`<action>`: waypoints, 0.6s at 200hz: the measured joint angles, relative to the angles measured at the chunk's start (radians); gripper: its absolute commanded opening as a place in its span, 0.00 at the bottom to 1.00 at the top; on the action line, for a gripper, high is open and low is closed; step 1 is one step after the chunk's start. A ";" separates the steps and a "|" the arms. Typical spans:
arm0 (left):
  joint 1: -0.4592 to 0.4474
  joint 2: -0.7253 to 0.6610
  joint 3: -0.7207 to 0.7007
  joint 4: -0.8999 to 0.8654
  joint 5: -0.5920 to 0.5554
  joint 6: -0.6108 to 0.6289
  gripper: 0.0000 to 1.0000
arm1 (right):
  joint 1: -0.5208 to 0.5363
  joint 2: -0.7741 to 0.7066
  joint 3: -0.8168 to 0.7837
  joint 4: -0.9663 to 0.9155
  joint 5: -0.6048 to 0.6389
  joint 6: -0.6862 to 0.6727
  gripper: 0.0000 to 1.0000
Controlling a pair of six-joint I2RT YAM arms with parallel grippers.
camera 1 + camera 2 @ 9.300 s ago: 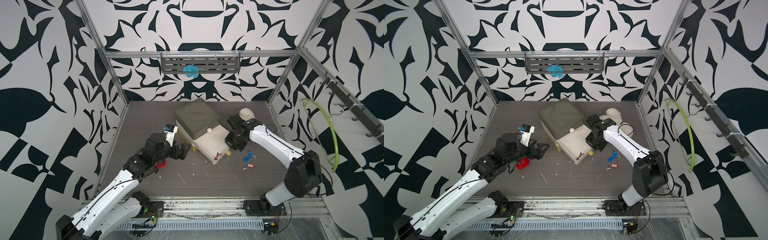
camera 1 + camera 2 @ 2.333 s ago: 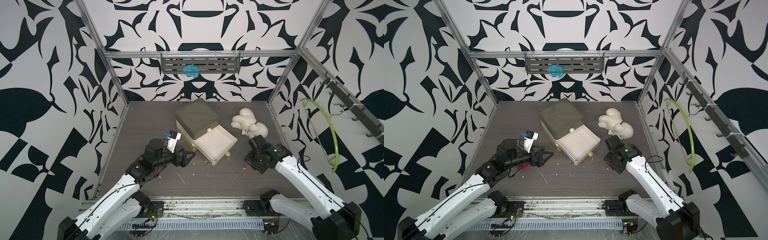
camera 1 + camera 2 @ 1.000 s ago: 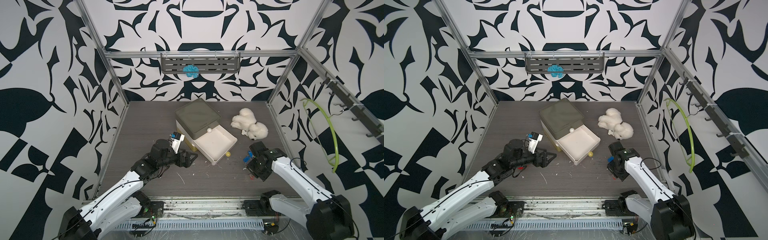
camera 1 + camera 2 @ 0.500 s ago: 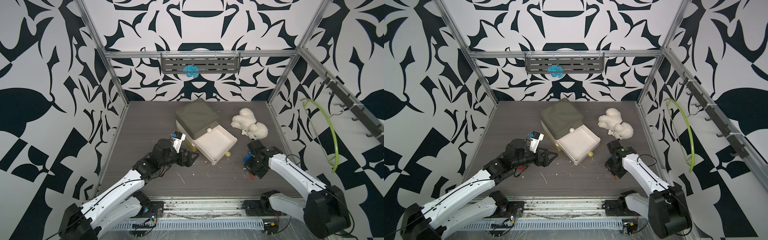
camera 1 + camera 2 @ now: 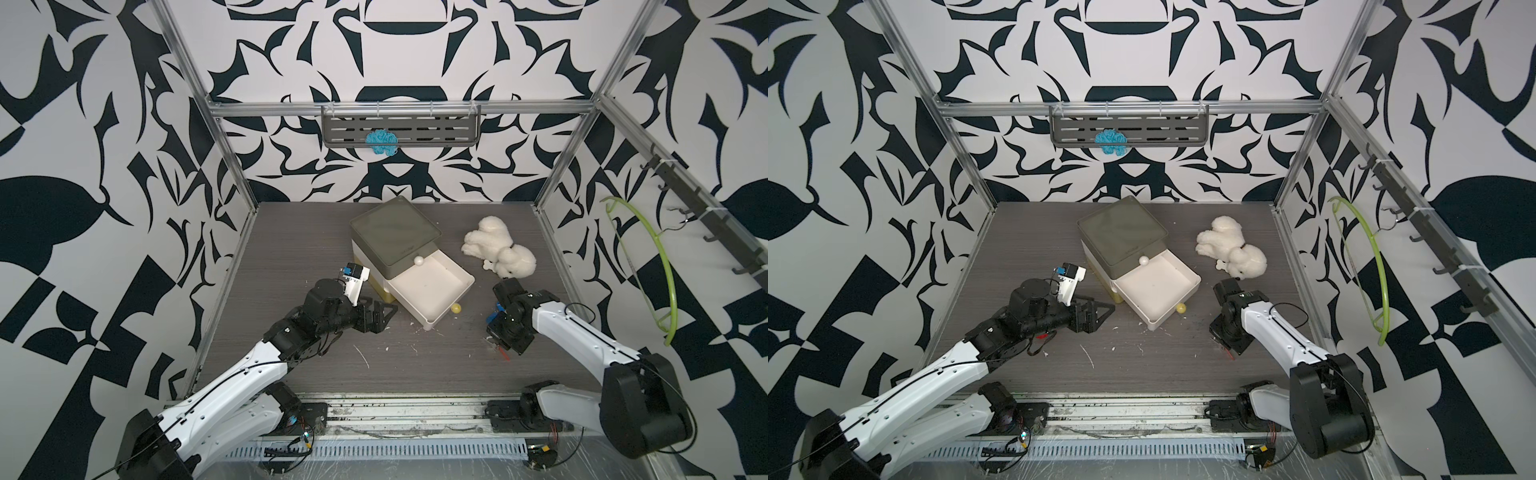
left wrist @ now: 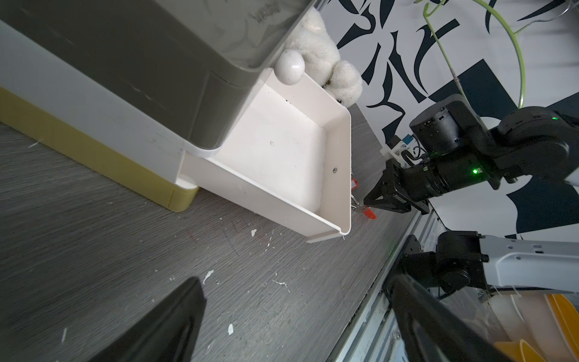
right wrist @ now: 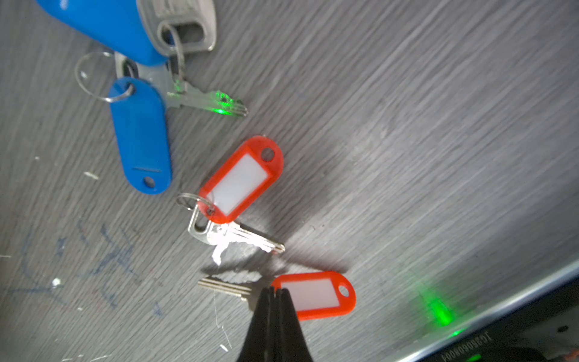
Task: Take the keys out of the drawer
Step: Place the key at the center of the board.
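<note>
The small metal keys (image 7: pixel 239 185) with blue and red plastic tags lie on the grey wood-grain table (image 7: pixel 407 125), outside the open white plastic drawer (image 5: pixel 453 305). The black right gripper (image 7: pixel 275 291) has its jaws together at one red-tagged key. The black left gripper (image 6: pixel 297 313) has its jaws wide apart.

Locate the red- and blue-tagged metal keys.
The keys lie on the grey tabletop under the right gripper, right of the open white drawer; shown in right wrist view.
</note>
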 measured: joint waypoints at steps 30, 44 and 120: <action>0.000 -0.006 0.000 -0.013 -0.011 0.000 0.99 | -0.004 0.017 0.000 0.008 -0.003 -0.008 0.21; 0.000 -0.013 0.000 -0.021 -0.024 0.000 0.99 | -0.005 0.019 0.000 0.010 -0.004 -0.013 0.23; -0.002 -0.107 0.001 -0.075 -0.119 -0.004 0.99 | -0.006 -0.020 0.025 -0.015 -0.031 -0.024 0.40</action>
